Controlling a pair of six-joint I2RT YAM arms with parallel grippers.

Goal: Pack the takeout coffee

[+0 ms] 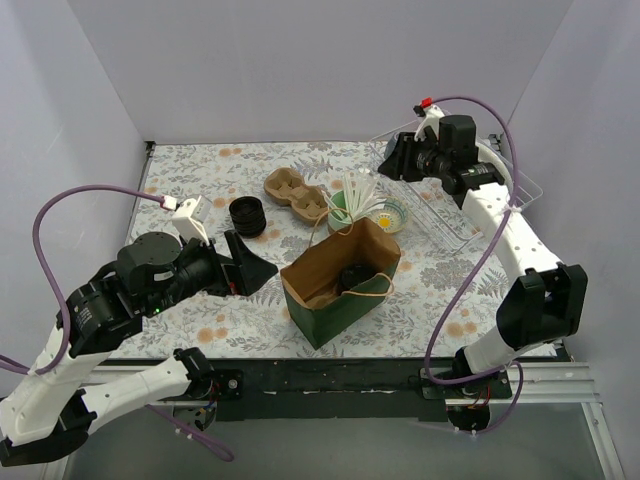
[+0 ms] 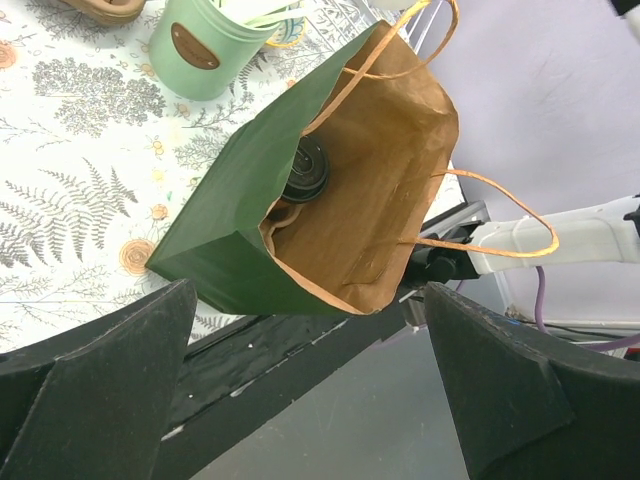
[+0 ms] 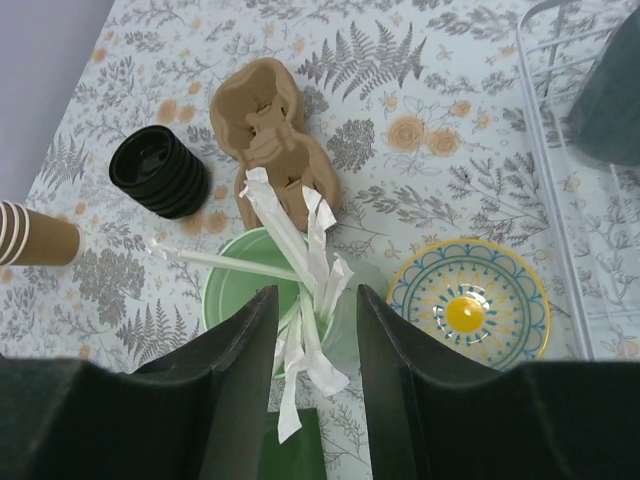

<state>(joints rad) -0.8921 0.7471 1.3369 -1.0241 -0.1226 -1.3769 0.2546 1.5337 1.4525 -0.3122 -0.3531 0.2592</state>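
Fern-printed cloth covers the table (image 1: 200, 180). Straight ahead of the left gripper (image 2: 308, 288), whose jaws stand wide apart and hold nothing, stands the green paper bag (image 2: 230, 220) with its mouth open. The right gripper (image 3: 315, 292) has its jaws a little apart, also empty, above a green mug (image 3: 225, 295) of wrapped straws (image 3: 290, 230). Deep inside the bag sits the takeout coffee (image 2: 305, 170); only its round black lid shows.

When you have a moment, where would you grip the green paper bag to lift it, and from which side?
Probably a twine handle, approached from above: the green paper bag stands upright with its mouth open, its loops stick out past the rim, and pinching the thin walls could crush it onto the lidded cup inside.
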